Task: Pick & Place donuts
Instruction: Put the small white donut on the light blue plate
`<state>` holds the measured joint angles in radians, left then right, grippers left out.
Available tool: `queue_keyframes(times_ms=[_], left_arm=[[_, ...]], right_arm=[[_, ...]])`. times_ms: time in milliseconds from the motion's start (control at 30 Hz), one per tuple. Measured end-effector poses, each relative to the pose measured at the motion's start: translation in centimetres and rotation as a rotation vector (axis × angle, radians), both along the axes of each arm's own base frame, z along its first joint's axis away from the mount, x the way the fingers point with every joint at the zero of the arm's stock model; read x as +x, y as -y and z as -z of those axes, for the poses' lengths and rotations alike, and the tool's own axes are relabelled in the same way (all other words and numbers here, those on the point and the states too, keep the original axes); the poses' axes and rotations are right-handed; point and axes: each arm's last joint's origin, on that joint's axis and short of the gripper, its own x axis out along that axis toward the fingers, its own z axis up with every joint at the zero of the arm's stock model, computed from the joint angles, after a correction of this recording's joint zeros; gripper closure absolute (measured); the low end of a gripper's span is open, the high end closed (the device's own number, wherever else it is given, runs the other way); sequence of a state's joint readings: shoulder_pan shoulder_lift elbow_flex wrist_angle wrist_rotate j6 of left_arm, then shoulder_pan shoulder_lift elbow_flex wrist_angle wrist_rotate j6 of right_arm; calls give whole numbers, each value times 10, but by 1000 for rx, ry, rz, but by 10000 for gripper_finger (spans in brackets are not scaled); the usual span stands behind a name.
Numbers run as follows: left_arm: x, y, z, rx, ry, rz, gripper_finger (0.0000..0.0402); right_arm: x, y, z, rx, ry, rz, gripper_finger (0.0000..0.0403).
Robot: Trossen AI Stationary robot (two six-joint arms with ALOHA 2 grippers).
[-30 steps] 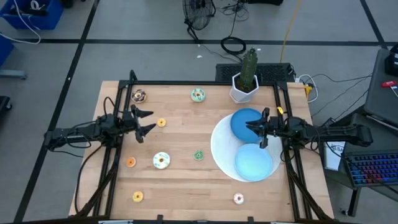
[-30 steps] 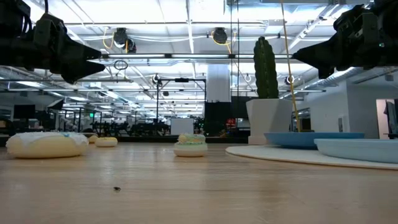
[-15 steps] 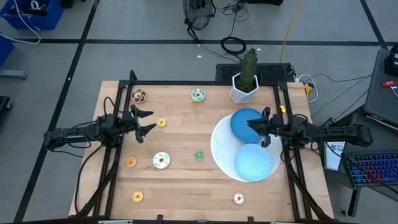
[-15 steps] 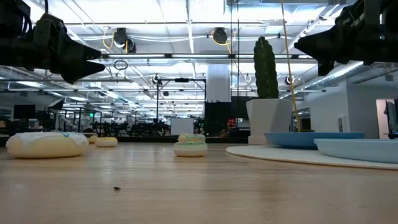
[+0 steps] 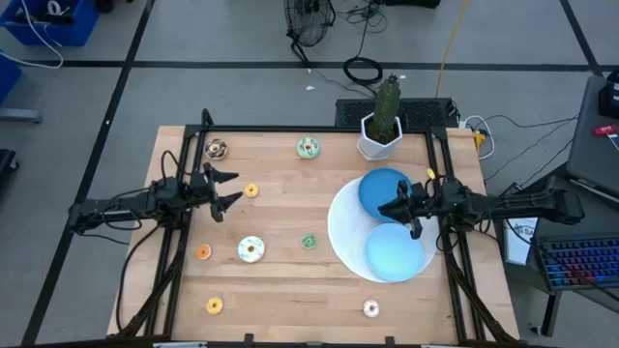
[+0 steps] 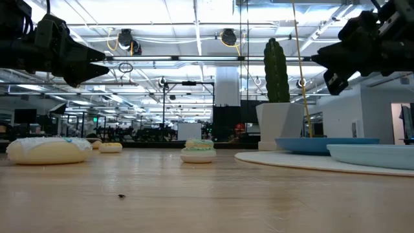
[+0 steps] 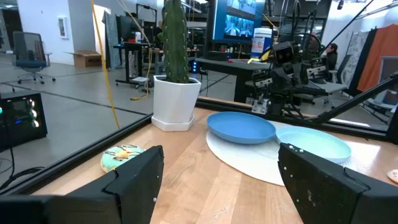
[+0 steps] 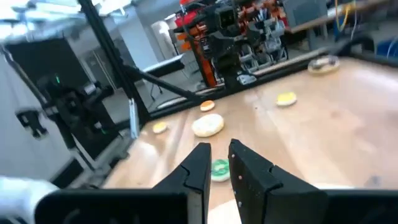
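Right gripper (image 5: pixel 390 210): dark two-finger tool, fingers nearly together with a thin gap between them, holding nothing; it hangs above the white disc.
Change on the right: since a second ago this gripper has slid toward the table's middle and, in the low view, tipped downward.
Under the right jaws: darker round blue plate (image 5: pixel 377 186) just behind the tips, paler round blue plate (image 5: pixel 397 253) just to their near side, both resting on the large flat white disc (image 5: pixel 342 227).
Ahead of the right jaws: small green-iced ring donut (image 5: pixel 309 241) on the bare wood, closest of the donuts.
Left gripper (image 5: pixel 231 188): dark fingers spread wide, empty, raised over the table's left part; unmoved since the earlier frame.
Just past the left tips: small yellow ring donut (image 5: pixel 251 190).
Behind the left jaws' line: chocolate-iced donut (image 5: pixel 217 149) at the far corner, mint-iced donut (image 5: pixel 308 147) further along that edge.
To the near side of the left jaws: orange donut (image 5: pixel 203 251), larger white-iced donut (image 5: pixel 251 249), a yellow donut (image 5: pixel 214 305), pink-and-white donut (image 5: pixel 370 308).
Donuts overall: none has shifted.
Far edge: green cactus in a white pot (image 5: pixel 381 133).
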<state>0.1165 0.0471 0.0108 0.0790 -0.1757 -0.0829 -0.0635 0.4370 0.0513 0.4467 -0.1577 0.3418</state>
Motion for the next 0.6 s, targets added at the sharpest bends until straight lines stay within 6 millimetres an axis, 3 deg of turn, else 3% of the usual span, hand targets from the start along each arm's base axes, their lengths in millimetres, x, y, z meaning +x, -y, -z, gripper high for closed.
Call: queue_keyframes(times_ms=[133, 367, 500, 600], left_arm=[[0, 0, 0, 0, 0, 0, 92], [0, 0, 0, 0, 0, 0, 91], [0, 0, 0, 0, 0, 0, 91], [0, 0, 0, 0, 0, 0, 91]], right_arm=[[0, 2, -4, -117, 49, 79, 358], [1, 4, -4, 139, 40, 141, 358], [2, 2, -5, 182, 51, 77, 358], [4, -3, -10, 123, 88, -31, 358]])
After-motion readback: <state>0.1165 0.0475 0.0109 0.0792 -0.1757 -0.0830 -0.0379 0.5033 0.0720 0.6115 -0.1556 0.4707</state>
